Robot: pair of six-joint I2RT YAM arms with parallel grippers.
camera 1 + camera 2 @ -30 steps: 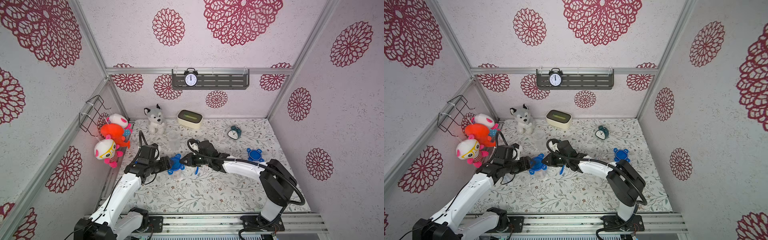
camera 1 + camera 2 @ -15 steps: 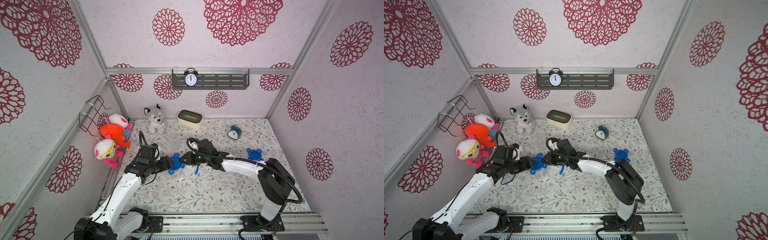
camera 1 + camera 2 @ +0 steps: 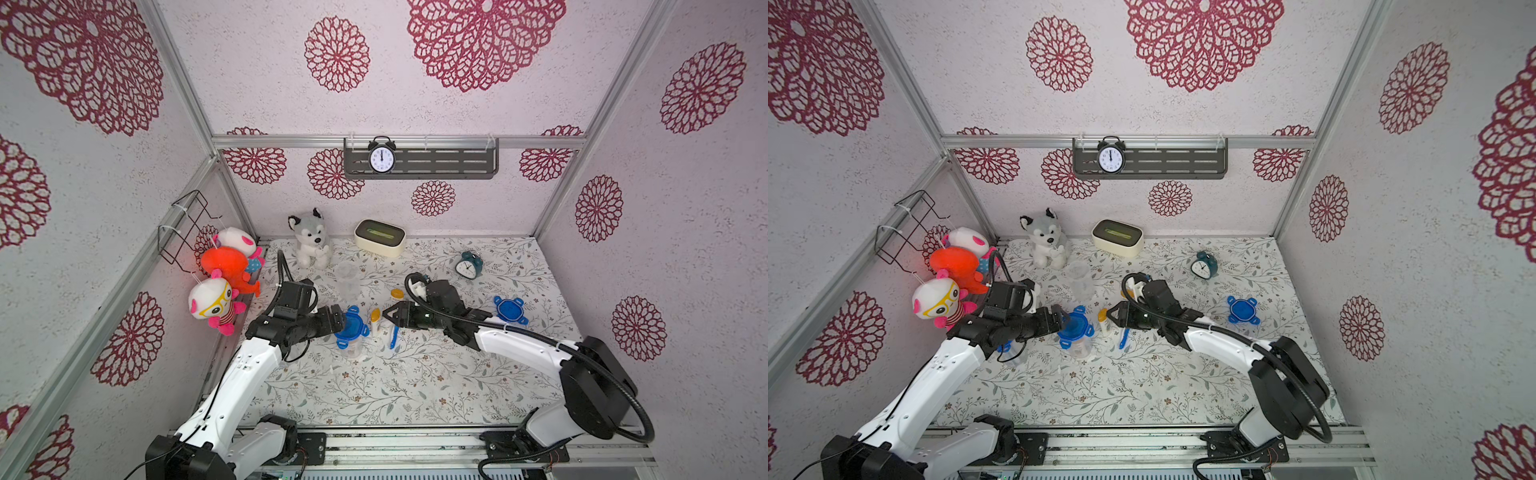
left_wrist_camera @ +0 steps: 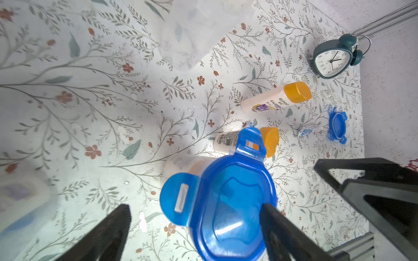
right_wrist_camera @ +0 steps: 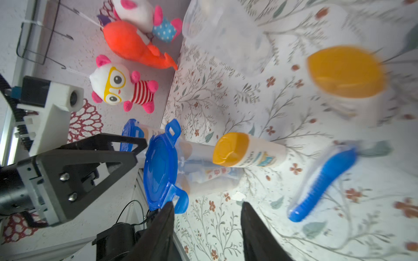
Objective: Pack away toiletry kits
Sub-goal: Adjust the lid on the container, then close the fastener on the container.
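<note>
Quick look at the booth: the walls (image 3: 249, 91) are pale textured paper with big crimson flower medallions, held in an aluminium frame (image 3: 291, 141). The table (image 3: 415, 386) wears a cream cloth printed with leafy vines and small rust flowers. The back wall has a dark grey shelf (image 3: 449, 163) with a black alarm clock (image 3: 381, 159) on it, and the left wall carries a wire basket (image 3: 187, 224) and three hanging plush toys (image 3: 224, 262). Along the back of the table sit a husky plush (image 3: 309, 243) and a cream tissue box (image 3: 379, 237), with a teal alarm clock (image 3: 468, 266) further toward the right wall. The kit stuff is all mid-table. A lidded cup (image 3: 353, 347), blue lid (image 4: 226, 203) on, stands between the wide-spread jaws of the left gripper (image 4: 194, 206). One finger (image 4: 278, 223) is right at the lid's rim (touching or not, can't tell) and the other is clear of it, so no clamp. The right gripper (image 5: 207, 204) is near that cup's other side, jaws apart with only cloth between them. A white bottle (image 3: 375, 326) with a yellow cap is just beside the cup, a blue toothbrush (image 3: 393, 337) lies near it, a second bottle (image 4: 264, 102) is further back, and an open clear cup (image 3: 347, 280) stands behind the lidded one. A loose lid (image 3: 510, 309) and a toothpaste tube (image 4: 309, 130) lie together toward the right side. A second lidded cup (image 3: 1013, 353) sits half hidden under the left arm.
</note>
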